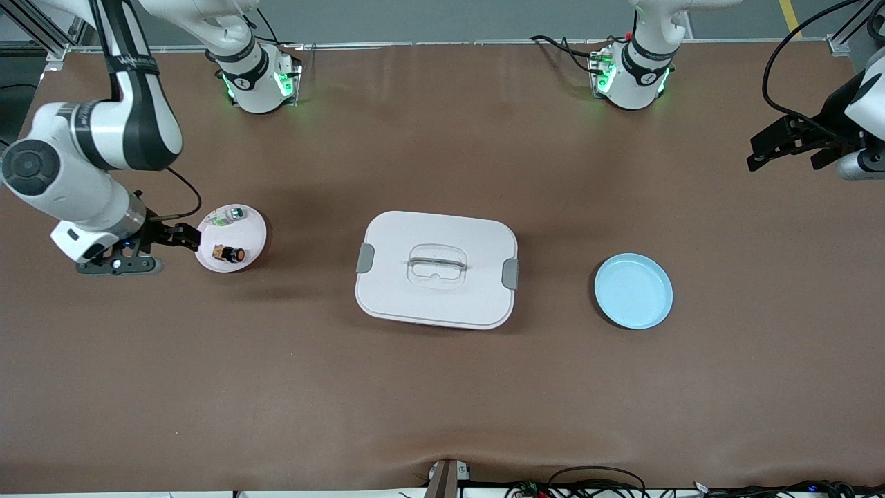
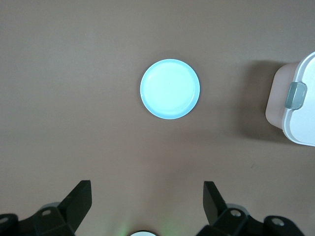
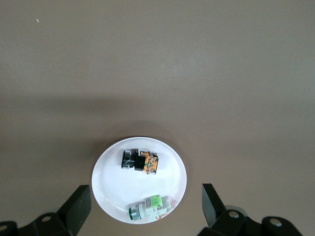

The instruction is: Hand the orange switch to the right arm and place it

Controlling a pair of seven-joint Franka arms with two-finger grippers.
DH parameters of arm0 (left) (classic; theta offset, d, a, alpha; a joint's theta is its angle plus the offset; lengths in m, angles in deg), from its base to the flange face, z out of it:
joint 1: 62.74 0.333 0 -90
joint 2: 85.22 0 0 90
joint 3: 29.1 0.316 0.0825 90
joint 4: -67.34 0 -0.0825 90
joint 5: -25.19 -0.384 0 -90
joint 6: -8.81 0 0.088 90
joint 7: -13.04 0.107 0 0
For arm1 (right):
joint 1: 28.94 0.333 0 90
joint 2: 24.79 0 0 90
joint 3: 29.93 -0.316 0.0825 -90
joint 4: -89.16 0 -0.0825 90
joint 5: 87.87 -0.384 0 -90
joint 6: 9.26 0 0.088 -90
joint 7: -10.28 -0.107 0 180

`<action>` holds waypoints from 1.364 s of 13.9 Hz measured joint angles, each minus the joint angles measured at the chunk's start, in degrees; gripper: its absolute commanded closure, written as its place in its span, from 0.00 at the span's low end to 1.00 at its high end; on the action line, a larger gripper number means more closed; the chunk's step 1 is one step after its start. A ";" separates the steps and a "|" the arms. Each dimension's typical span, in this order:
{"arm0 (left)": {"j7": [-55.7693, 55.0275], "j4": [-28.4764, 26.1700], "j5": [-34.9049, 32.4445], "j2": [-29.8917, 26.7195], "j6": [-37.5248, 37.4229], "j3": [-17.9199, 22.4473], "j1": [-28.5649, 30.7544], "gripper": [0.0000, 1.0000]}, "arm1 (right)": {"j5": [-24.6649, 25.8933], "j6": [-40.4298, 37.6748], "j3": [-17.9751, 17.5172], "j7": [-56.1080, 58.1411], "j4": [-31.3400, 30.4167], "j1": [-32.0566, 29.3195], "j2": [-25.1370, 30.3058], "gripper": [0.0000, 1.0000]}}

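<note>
The orange switch (image 1: 229, 254) (image 3: 141, 161) lies on its side on a small white plate (image 1: 253, 228) (image 3: 112, 186) toward the right arm's end of the table. My right gripper (image 1: 168, 250) (image 3: 145, 191) hovers open just beside that plate, with nothing between its fingers. My left gripper (image 1: 787, 156) (image 2: 146, 195) hangs open and empty high over the left arm's end of the table, and its wrist view looks down on the blue plate (image 2: 170, 89).
A clear-green and silver component (image 1: 229, 216) (image 3: 150, 207) shares the white plate with the switch. A white lidded box (image 1: 437, 268) (image 2: 298, 105) with grey clips sits mid-table. The light blue plate (image 1: 633, 290) lies between the box and the left arm's end.
</note>
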 measured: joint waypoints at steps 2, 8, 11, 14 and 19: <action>0.00 0.00 0.00 0.00 0.00 0.00 0.00 0.00 | -0.06 -1.47 -0.12 -0.18 1.51 0.05 0.38 0.00; 0.00 0.00 0.00 0.02 0.00 0.00 0.00 0.00 | -0.06 -4.11 -0.13 -0.37 5.11 0.06 1.88 0.00; 0.00 0.00 0.00 0.03 0.00 0.00 -0.02 0.00 | -0.08 -8.16 -0.18 -0.37 9.23 0.66 2.71 0.00; 0.00 0.01 0.00 0.03 0.00 -0.04 -0.09 0.00 | -0.08 -8.54 -0.19 -0.57 10.95 1.49 3.68 0.00; 0.00 0.86 -1.49 0.01 -0.10 -0.46 -0.43 0.00 | -1.01 -11.60 -0.15 -0.84 13.19 1.14 5.16 0.00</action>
